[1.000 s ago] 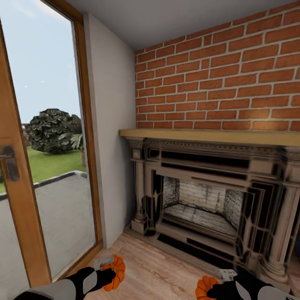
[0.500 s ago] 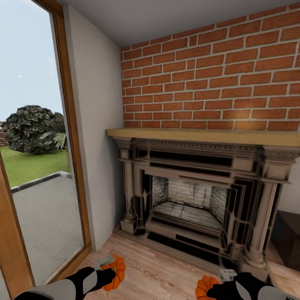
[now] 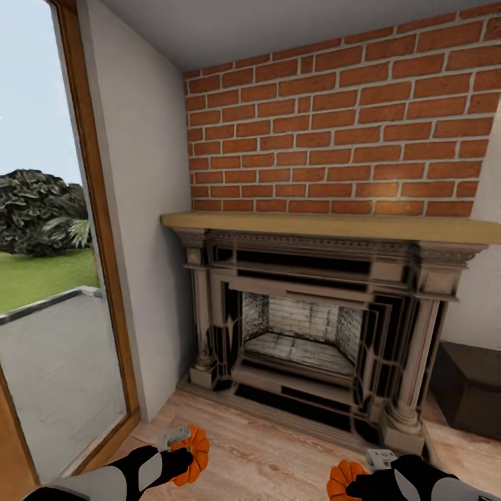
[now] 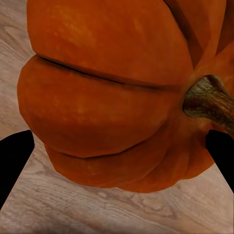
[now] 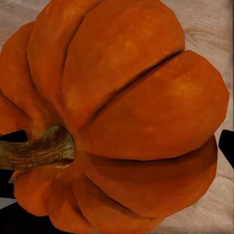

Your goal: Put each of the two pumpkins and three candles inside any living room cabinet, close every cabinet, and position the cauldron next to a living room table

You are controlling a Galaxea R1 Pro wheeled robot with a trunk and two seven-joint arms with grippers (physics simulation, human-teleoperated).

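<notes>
Left gripper (image 3: 182,456) clamps one pumpkin (image 3: 193,455) at 7 o'clock; right gripper (image 3: 358,485) clamps the other pumpkin (image 3: 342,480) at 5 o'clock; both likely carried for stowing.

no text, label, brand, number or sign can be read anywhere in these pictures: the brick wall (image 3: 334,125), the fireplace (image 3: 306,327) and the pumpkin skins bear none.
</notes>
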